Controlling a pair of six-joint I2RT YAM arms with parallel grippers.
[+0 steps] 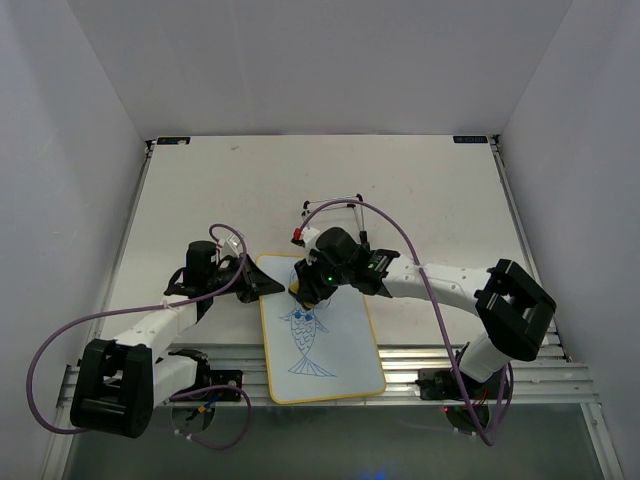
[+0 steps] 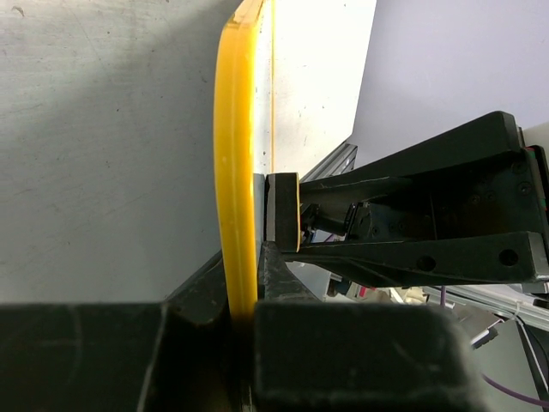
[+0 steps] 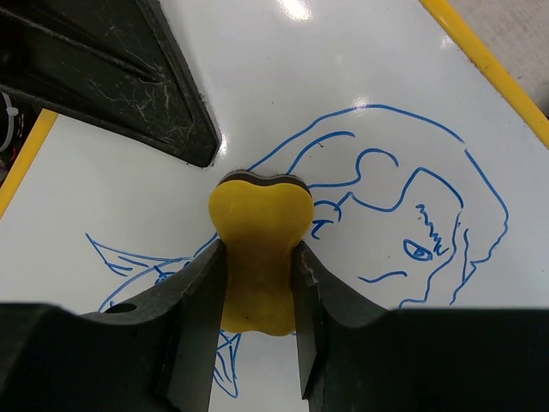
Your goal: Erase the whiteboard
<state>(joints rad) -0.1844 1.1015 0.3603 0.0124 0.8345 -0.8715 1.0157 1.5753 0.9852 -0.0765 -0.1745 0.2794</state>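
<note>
Whiteboard (image 1: 340, 362) is held up off the table (image 1: 420, 190) near the front edge, between the arms. The left gripper (image 1: 262, 286) is clamped shut on its left rim. The right gripper (image 3: 257, 287) pinches a yellow eraser (image 3: 257, 215), which is pressed on the head of the blue fish drawing (image 1: 306, 342).

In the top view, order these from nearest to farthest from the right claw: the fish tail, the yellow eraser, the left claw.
1. The yellow eraser, gripped in the right claw.
2. The left claw, clamped on the whiteboard at its left edge.
3. The fish tail, toward the board's near end.
</note>
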